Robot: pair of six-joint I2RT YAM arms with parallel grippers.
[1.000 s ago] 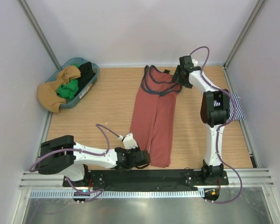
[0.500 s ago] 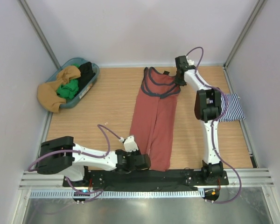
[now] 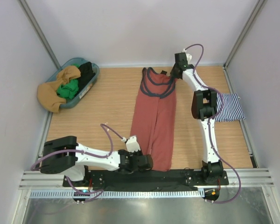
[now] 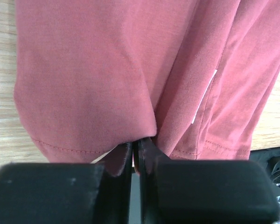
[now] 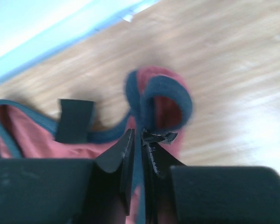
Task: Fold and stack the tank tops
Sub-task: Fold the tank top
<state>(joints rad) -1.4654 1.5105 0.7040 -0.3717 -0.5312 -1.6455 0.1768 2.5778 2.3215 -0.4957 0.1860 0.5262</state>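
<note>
The rust-red tank top (image 3: 155, 116) with navy trim lies stretched lengthwise down the middle of the table, folded along its length. My left gripper (image 3: 147, 162) is shut on its bottom hem (image 4: 130, 144) at the near edge. My right gripper (image 3: 174, 72) is shut on a navy-trimmed shoulder strap (image 5: 151, 100) at the far end. The navy-and-white striped tank top (image 3: 228, 107) lies at the right, partly hidden behind my right arm.
A blue basket (image 3: 86, 86) with mustard, green and black clothes stands at the far left. White walls enclose the table on three sides. A black tab (image 5: 73, 120) lies at the red top's neckline.
My right gripper has moved farther back and left with the strap, and my left gripper has pulled the hem nearer. The red top is now stretched straighter.
</note>
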